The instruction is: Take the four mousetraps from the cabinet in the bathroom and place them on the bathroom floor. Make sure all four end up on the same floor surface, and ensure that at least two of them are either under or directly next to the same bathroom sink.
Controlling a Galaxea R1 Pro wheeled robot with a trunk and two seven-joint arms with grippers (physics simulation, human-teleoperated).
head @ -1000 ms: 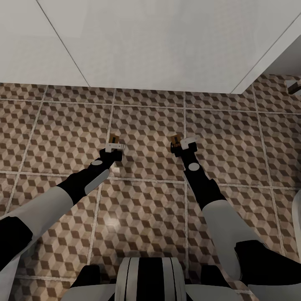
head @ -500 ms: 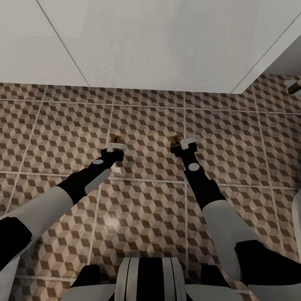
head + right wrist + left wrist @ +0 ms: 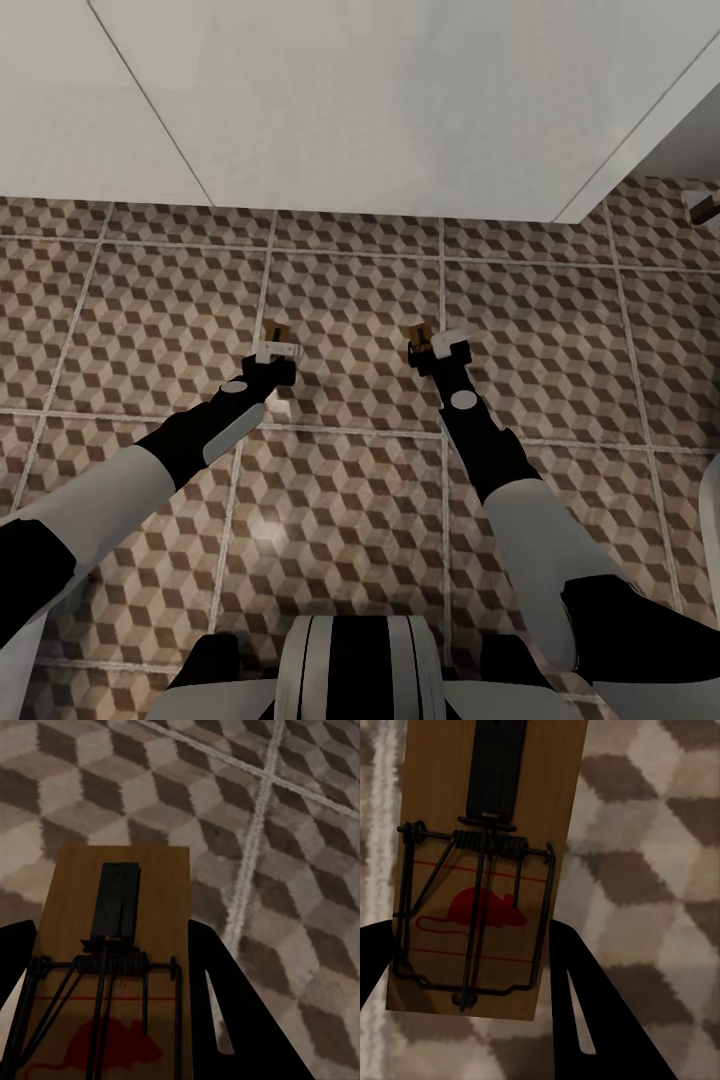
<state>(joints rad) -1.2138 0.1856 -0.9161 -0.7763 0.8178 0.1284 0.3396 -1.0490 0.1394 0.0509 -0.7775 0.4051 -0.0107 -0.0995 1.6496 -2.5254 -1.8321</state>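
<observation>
Looking down from the head, both arms reach low over the bathroom floor (image 3: 350, 290), just short of the long white bathroom sink (image 3: 400, 110) that spans the far side. The left pincer (image 3: 272, 345) has a small brown mousetrap (image 3: 275, 330) at its tips, and the right pincer (image 3: 432, 345) carries a second mousetrap (image 3: 418, 333); whether either board touches the tiles I cannot tell from here. In the left wrist view, the mousetrap (image 3: 484, 870) sits clamped between the two dark fingers (image 3: 585, 1012), its wire spring and red mouse print facing the camera, cube-pattern tiles behind it. In the right wrist view, the other mousetrap (image 3: 112, 975) is gripped the same way above the bathroom floor (image 3: 285, 832), near a pale grout line. The risk I see: if the jaws open while a board hangs above the tiles, it could drop, flip or skid away from the sink; releasing both at once doubles that chance.
</observation>
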